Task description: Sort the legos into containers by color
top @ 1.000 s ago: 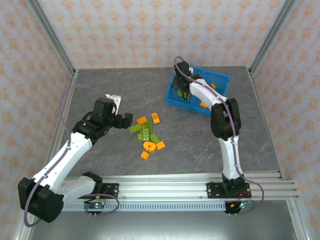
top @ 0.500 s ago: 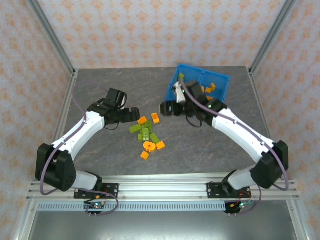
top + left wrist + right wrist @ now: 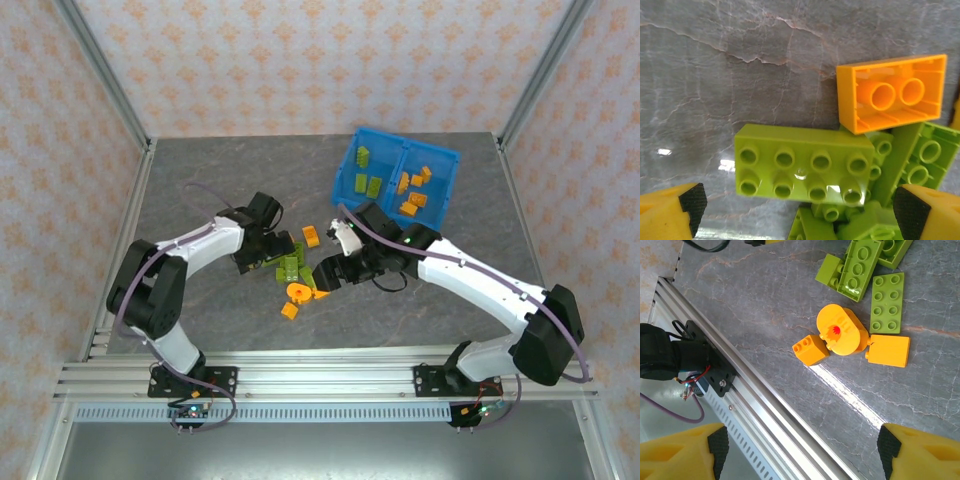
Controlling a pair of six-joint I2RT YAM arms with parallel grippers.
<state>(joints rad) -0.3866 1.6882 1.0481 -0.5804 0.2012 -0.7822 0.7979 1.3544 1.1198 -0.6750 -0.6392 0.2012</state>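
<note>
Loose legos lie in a pile mid-table: lime green bricks (image 3: 292,266), an orange ring piece (image 3: 297,292) and orange bricks (image 3: 312,236). The blue bin (image 3: 338,192) stands at the back right, with green bricks (image 3: 366,182) in its left compartment and orange ones (image 3: 414,192) in its right. My left gripper (image 3: 277,256) is open low over the pile's left side. A long green brick (image 3: 805,167) lies just ahead of its fingertips (image 3: 688,202), and an upturned orange brick (image 3: 892,94) lies beyond. My right gripper (image 3: 326,273) hangs open and empty right of the pile, above the orange ring (image 3: 840,330).
The aluminium rail (image 3: 747,392) runs along the table's near edge, well clear of the right gripper. A small orange brick (image 3: 811,349) and a flat orange one (image 3: 888,350) flank the ring. Bare table stretches left of and behind the pile.
The right arm swung from the bin down to the pile and its jaws widened. The left gripper slid right and down onto the pile's left edge, staying open.
</note>
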